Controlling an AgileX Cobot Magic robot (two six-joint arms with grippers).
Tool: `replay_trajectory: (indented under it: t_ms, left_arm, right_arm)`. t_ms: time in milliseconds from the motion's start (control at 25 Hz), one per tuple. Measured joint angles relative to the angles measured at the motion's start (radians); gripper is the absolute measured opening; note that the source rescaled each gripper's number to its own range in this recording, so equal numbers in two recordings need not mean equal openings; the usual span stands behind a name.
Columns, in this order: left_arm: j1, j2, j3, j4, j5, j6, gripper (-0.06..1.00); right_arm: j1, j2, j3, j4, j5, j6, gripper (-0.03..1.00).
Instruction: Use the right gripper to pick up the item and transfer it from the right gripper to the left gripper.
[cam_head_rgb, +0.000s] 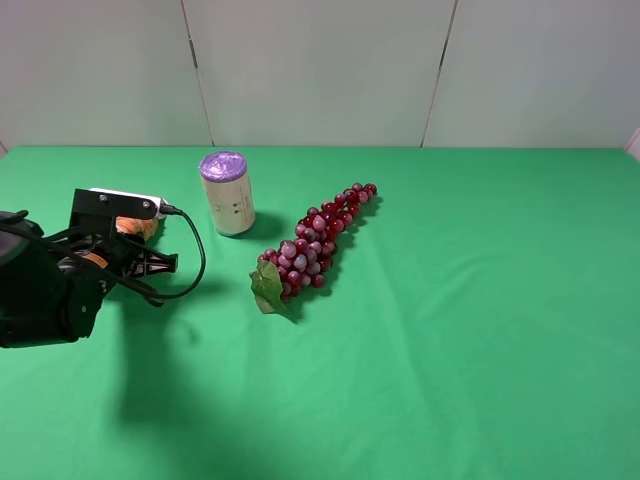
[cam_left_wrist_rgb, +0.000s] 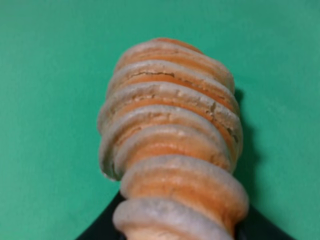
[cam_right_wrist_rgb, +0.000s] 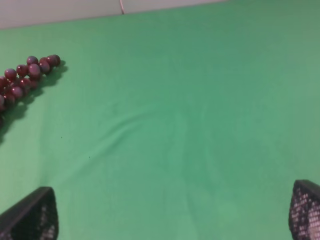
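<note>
The item (cam_left_wrist_rgb: 172, 145), an orange-and-cream ridged roll, fills the left wrist view and sticks out above the green cloth. My left gripper (cam_head_rgb: 132, 243) is shut on its lower end, and two black fingers show at the picture's edge. In the exterior high view only a bit of the item (cam_head_rgb: 136, 227) peeks out beside the arm's white box, at the table's left. My right gripper (cam_right_wrist_rgb: 167, 220) is open wide with nothing between its mesh-patterned fingertips (cam_right_wrist_rgb: 31, 216). It hangs over bare cloth and does not show in the exterior high view.
A cream can with a purple lid (cam_head_rgb: 227, 192) stands upright at the back, just right of the left arm. A dark red grape bunch (cam_head_rgb: 315, 243) with a green leaf (cam_head_rgb: 267, 288) lies diagonally at the centre; its tip (cam_right_wrist_rgb: 25, 75) shows in the right wrist view.
</note>
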Motion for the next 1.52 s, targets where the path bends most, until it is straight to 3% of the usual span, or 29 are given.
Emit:
replay_trajectory:
  t_ms: [120,160,400,520,800,1080,1280,1520]
  left_arm:
    - [0.000,0.000,0.005,0.015,-0.001,-0.002,0.01]
    - [0.000,0.000,0.012,0.024,-0.002,-0.002,0.06]
    - [0.000,0.003,0.035,0.046,-0.020,-0.004,0.80]
    - [0.000,0.003,0.044,0.046,-0.029,-0.005,0.94]
    - [0.000,-0.065,0.104,0.052,0.002,-0.006,1.00]
    - [0.000,-0.327,0.142,0.008,0.039,0.005,1.00]
    - [0.000,-0.576,0.142,-0.069,0.254,0.106,1.00]
    - [0.000,-0.846,0.057,-0.155,0.609,0.304,1.00]
  right_arm:
    - [0.000,0.000,0.000,0.000,0.000,0.000,1.00]
    - [0.000,0.000,0.000,0.000,0.000,0.000,1.00]
    - [0.000,0.000,0.000,0.000,0.000,0.000,1.00]
    - [0.000,0.000,0.000,0.000,0.000,0.000,1.00]
    - [0.000,0.000,0.000,0.000,0.000,0.000,1.00]
    - [0.000,0.000,0.000,0.000,0.000,0.000,1.00]
    - [0.000,0.000,0.000,0.000,0.000,0.000,1.00]
    - [0.000,0.000,0.000,0.000,0.000,0.000,1.00]
